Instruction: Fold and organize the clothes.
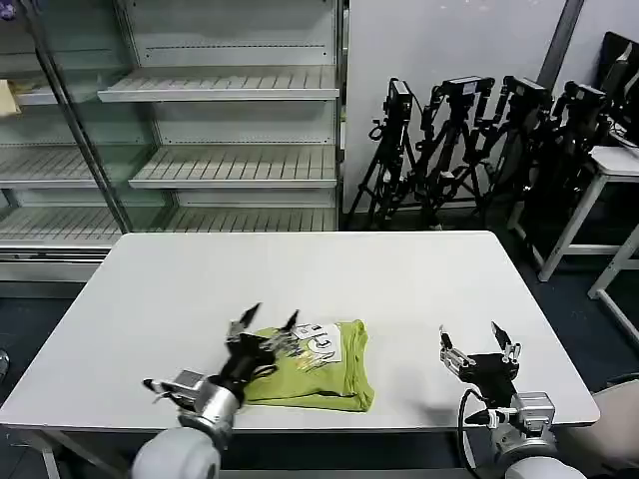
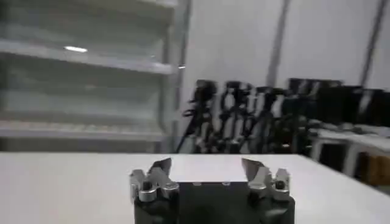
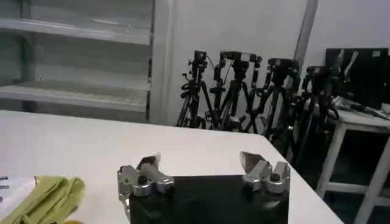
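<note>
While the lime T-shirt [image 1: 318, 367] lies folded into a compact bundle near the front edge of the white worktop [image 1: 319, 279], both arms are raised at that same edge. A small white printed patch [image 1: 321, 339] shows on the shirt's upper face, toward its far side.

On the shirt's left side, the left tool [image 1: 268, 321] sits with its fingers spread apart and nothing between them; their tips hover at the bundle's far left corner, and they do not touch the cloth. From the left wrist view, the same tool [image 2: 206, 165] shows its two fingers wide apart over bare worktop [image 2: 67, 182].

Well to the right of the shirt, the right tool [image 1: 477, 337] is above bare worktop, fingers likewise apart and empty. In the right wrist view that tool [image 3: 200, 162] points across the worktop [image 3: 79, 146], with a fold of the T-shirt [image 3: 47, 196] off to one side, apart from it.

Behind the worktop stand empty wire shelves [image 1: 225, 165], a cluster of black tripods [image 1: 469, 150] and a second white table [image 1: 609, 180].
</note>
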